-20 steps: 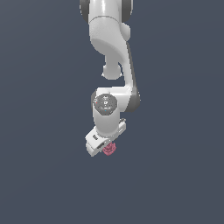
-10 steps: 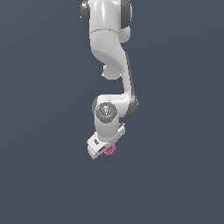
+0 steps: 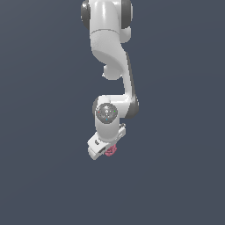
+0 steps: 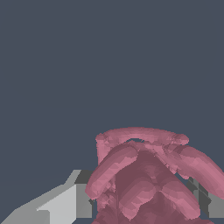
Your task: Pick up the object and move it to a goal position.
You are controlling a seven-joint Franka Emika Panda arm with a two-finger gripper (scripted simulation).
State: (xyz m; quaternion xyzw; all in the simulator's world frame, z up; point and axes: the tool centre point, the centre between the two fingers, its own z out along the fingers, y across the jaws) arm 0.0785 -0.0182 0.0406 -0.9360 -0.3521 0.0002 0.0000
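We see one flat, dark slate-grey ground [image 3: 184, 176] filling both views, plain and unmarked. Whether the pink object [image 3: 110, 150] rests on it or hangs above, we cannot tell.

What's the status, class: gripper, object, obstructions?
Gripper shut on the pink object. Object fills the lower middle and right of the wrist view, between the fingers. Nothing else in view.

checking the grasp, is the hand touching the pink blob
Touching. The wrist view shows the pink blob nearly filling the space between the hand's fingers, close against them with only slivers of ground visible between.
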